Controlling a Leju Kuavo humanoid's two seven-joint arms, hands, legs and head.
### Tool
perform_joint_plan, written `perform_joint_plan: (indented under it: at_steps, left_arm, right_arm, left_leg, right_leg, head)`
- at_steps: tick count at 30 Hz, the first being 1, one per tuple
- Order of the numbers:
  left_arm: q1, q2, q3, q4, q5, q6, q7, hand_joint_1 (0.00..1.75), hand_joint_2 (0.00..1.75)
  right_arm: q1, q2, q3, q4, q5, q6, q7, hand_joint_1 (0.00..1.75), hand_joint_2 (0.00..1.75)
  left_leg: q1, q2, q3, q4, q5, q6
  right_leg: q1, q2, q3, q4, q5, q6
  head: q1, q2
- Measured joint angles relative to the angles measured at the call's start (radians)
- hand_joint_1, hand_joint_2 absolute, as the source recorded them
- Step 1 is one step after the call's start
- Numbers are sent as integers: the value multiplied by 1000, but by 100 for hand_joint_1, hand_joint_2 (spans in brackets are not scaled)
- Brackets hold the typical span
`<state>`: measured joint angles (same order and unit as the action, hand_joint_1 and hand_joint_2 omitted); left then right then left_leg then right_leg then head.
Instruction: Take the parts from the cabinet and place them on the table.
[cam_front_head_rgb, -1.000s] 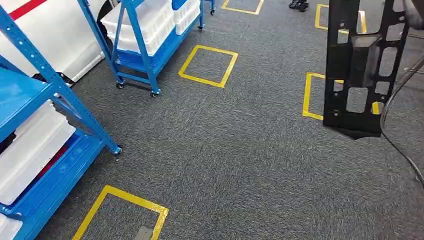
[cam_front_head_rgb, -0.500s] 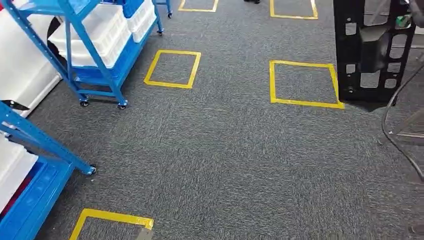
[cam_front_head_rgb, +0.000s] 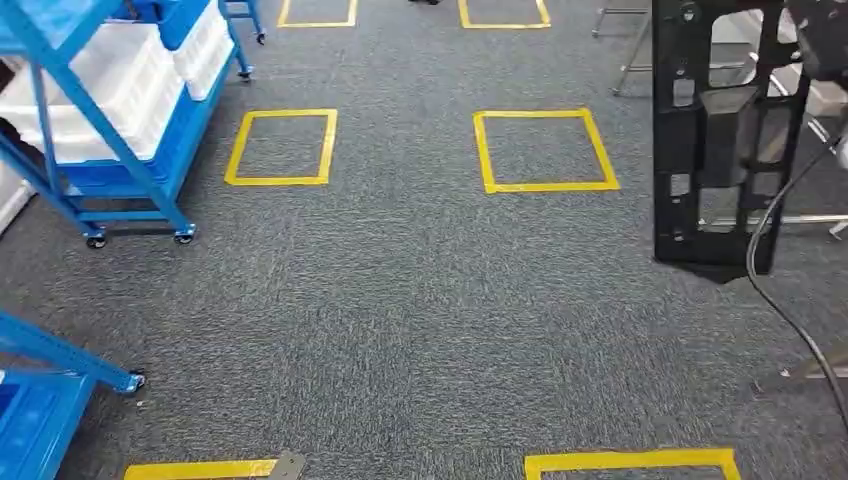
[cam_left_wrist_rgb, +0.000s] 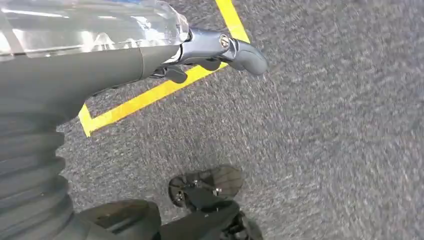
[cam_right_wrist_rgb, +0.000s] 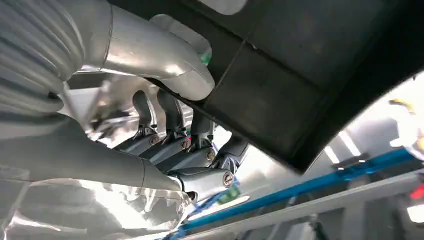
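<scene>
**Now carrying: black part held up over the carpet**

Right robot hand (cam_right_wrist_rgb: 175, 145) grasps the black part (cam_front_head_rgb: 722, 140); in the right wrist view the thick thumb presses one face of the panel and the darker fingers (cam_right_wrist_rgb: 172, 117) curl up behind it. Part is a flat black panel with rectangular cut-outs, held upright at the far right of the head view, above the grey carpet (cam_front_head_rgb: 420, 300). A dark cable (cam_front_head_rgb: 790, 320) loops down just beside its lower edge.

Left robot hand (cam_left_wrist_rgb: 210, 52) hangs over the carpet with nothing in it; fingers are open.

Surroundings: blue wheeled rack (cam_front_head_rgb: 110, 140) at far left, white bins (cam_front_head_rgb: 110, 85) on its shelves. Corner of a second blue rack (cam_front_head_rgb: 45, 375) near left. Yellow tape squares on the carpet: one far left of centre (cam_front_head_rgb: 283, 147), one far right of centre (cam_front_head_rgb: 545, 150), parts of others along the near edge. Metal legs of some furniture (cam_front_head_rgb: 640, 50) behind the part, far right.
</scene>
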<state>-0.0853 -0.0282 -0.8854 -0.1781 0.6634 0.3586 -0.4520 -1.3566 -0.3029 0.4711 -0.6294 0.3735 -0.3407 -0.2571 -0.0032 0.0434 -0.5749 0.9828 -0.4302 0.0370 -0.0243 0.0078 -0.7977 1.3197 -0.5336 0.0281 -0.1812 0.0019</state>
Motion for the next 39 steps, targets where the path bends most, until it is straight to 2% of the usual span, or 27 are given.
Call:
perform_joint_plan:
  at_steps: [1, 3, 4, 5, 6, 9, 11, 12, 14, 15, 16, 18, 19, 20, 23, 24, 25, 26, 27, 29, 30, 31, 33, 34, 35, 36, 39]
  left_arm:
    - [-1, 0, 0, 0, 0, -1, 0, 0, 175]
    - [-2, -2, 0, 0, 0, -3, 0, 0, 175]
    - [-2, -2, 0, 0, 0, -3, 0, 0, 175]
    - [-3, 0, 0, 0, 0, -3, 0, 0, 175]
    - [-3, 0, 0, 0, 0, -3, -1, 0, 175]
    - [-6, 0, -2, 0, -2, -6, -1, 0, 175]
    - [-8, 0, -6, 0, -4, -8, 0, 0, 175]
    - [-6, 0, -10, 0, -7, -10, 1, 0, 175]
    - [-3, 0, -17, 0, -15, -11, 5, 0, 175]
    - [-3, 0, -19, 0, -17, -13, 6, 0, 175]
    - [-4, 0, -21, 0, -18, -14, 7, 0, 175]
    - [-7, 0, -24, 0, -19, -16, 11, 0, 175]
    - [-8, 0, -24, 0, -19, -16, 13, 0, 175]
    - [-9, 1, -24, 0, -20, -17, 17, 0, 175]
    - [-12, 0, -27, 0, -21, -20, 22, 0, 175]
    - [-14, 0, -28, 0, -21, -20, 23, 0, 175]
    - [-17, 0, -31, 0, -21, -19, 23, 0, 175]
    - [-18, 0, -32, 0, -20, -18, 21, 0, 175]
    - [-16, -1, -32, 0, -19, -16, 21, 0, 175]
    - [-10, -1, -34, 0, -18, -16, 21, 0, 175]
    - [-8, -2, -34, 0, -18, -16, 21, 0, 175]
    - [-8, -2, -35, 0, -18, -16, 21, 0, 175]
    - [-9, -5, -38, 0, -18, -16, 21, 0, 175]
    - [-9, -5, -39, 0, -18, -16, 21, 0, 175]
    - [-9, -3, -39, 0, -18, -16, 21, 0, 175]
    - [-9, -5, -40, 0, -18, -16, 21, 0, 175]
    - [-12, -6, -41, 0, -18, -16, 20, 0, 175]
  right_arm:
    - [5, 0, 0, 0, 0, 0, 0, 175, 175]
    - [4, 0, 1, -4, 0, 0, 0, 175, 175]
    - [2, 0, 1, -9, 0, -1, 0, 175, 175]
    - [-2, 0, 1, -11, 0, -2, 0, 175, 175]
    - [-2, 0, 2, -15, 0, -2, 2, 175, 175]
    - [-4, -10, 2, -18, 3, -1, 6, 175, 175]
    - [-7, -13, 1, -27, 3, 2, 6, 175, 175]
    - [-8, -15, 1, -27, 3, 4, 6, 175, 175]
    - [-2, -16, 2, -27, 3, 7, 6, 175, 175]
    - [7, -23, 1, -33, 3, 7, 6, 175, 175]
    - [16, -31, 1, -40, 3, 6, 6, 175, 175]
    - [30, -43, 1, -58, 3, 6, 5, 175, 175]
    - [33, -50, 0, -62, 3, 6, 5, 175, 175]
    - [37, -52, 0, -67, 3, 6, 6, 175, 175]
    - [47, -68, 0, -75, 8, 7, 18, 175, 175]
    - [47, -74, -1, -78, 11, 8, 23, 175, 175]
    - [49, -76, -1, -82, 12, 11, 24, 175, 175]
    - [41, -80, -1, -82, 13, 15, 24, 175, 175]
    - [35, -80, -1, -82, 13, 16, 25, 175, 175]
    - [39, -79, -1, -82, 13, 22, 25, 175, 175]
    - [42, -79, -1, -82, 13, 23, 25, 175, 175]
    - [43, -80, -1, -82, 13, 24, 26, 175, 175]
    - [40, -80, -1, -82, 13, 25, 26, 175, 175]
    - [36, -80, -1, -82, 13, 25, 26, 175, 175]
    - [33, -80, -1, -82, 13, 25, 26, 175, 175]
    - [30, -77, -1, -84, 15, 26, 26, 175, 175]
    - [28, -79, -1, -82, 21, 27, 30, 175, 175]
  left_leg:
    - [1, 11, -1, 4, -2, -3]
    - [3, 34, -3, 16, -12, -12]
    - [2, 46, -3, 25, -18, -17]
    - [-8, 51, -6, 33, -24, -24]
    - [-6, 58, -5, 30, -26, -28]
    - [-6, 91, 0, 34, -34, -44]
    - [5, 7, -26, 101, -88, -52]
    - [6, -14, -58, 175, -126, -53]
    - [6, -32, -127, 332, -184, -55]
    - [6, -33, -143, 359, -179, -52]
    - [6, -34, -133, 333, -153, -47]
    - [4, -56, -67, 178, -60, -33]
    - [4, -92, -31, 91, -19, -25]
    - [9, -141, -11, 64, -31, -22]
    - [2, -112, -7, 43, -31, -22]
    - [3, -95, -2, 25, -23, -14]
    - [10, -76, 7, 2, -9, -8]
    - [5, -63, 11, -14, -2, -1]
    - [4, -51, 12, -17, 1, 0]
    - [4, -23, 12, -16, -1, 0]
    - [4, -9, 12, -15, -2, -1]
    - [6, 4, 11, -13, -4, -4]
    - [12, 30, 11, 0, -15, -13]
    - [13, 41, 11, 11, -24, -20]
    - [5, 50, 9, 21, -32, -29]
    - [3, 56, 8, 31, -39, -35]
    - [2, 92, 14, 29, -43, -48]
  right_leg:
    - [-2, -4, 20, -34, 25, 3]
    - [-5, -33, 124, -214, 105, 8]
    - [-1, -72, 159, -286, 103, 11]
    - [9, -90, 161, -288, 104, -4]
    - [12, -68, 157, -283, 102, -13]
    - [7, -34, 154, -285, 107, -30]
    - [5, -17, 153, -286, 110, -42]
    - [5, -6, 152, -286, 111, -46]
    - [9, 23, 151, -286, 111, -49]
    - [11, 39, 151, -286, 112, -50]
    - [13, 54, 152, -285, 112, -49]
    - [14, 82, 152, -284, 113, -49]
    - [13, 95, 152, -284, 114, -47]
    - [13, 105, 147, -284, 117, -41]
    - [-4, 143, 134, -292, 130, -18]
    - [-2, 159, 134, -300, 136, -8]
    - [-4, 139, 131, -295, 131, -10]
    - [8, 67, 115, -263, 100, -8]
    - [9, 30, 86, -201, 62, -6]
    - [5, 6, 22, -50, -1, 1]
    - [0, 4, 4, -10, -8, 7]
    - [-4, 0, 8, -18, 7, 12]
    - [-12, -21, 92, -163, 87, 25]
    - [-15, -54, 145, -255, 124, 31]
    - [-2, -104, 161, -291, 104, 31]
    - [0, -82, 159, -292, 110, 10]
    - [2, -45, 147, -285, 110, -10]
  head:
    - [0, 0]
    - [0, 0]
    - [0, 0]
    - [0, 0]
    - [0, 0]
    - [0, 0]
    - [-2, 0]
    - [-1, 0]
    - [-2, 0]
    - [-2, 0]
    - [-2, 0]
    - [-2, 0]
    - [-2, 0]
    - [-1, 0]
    - [-2, 0]
    - [-1, 0]
    - [0, 0]
    - [0, 0]
    - [-1, 0]
    - [0, 0]
    - [0, 0]
    - [0, 0]
    - [0, 0]
    - [0, 0]
    - [0, 0]
    - [-1, 0]
    - [0, 0]
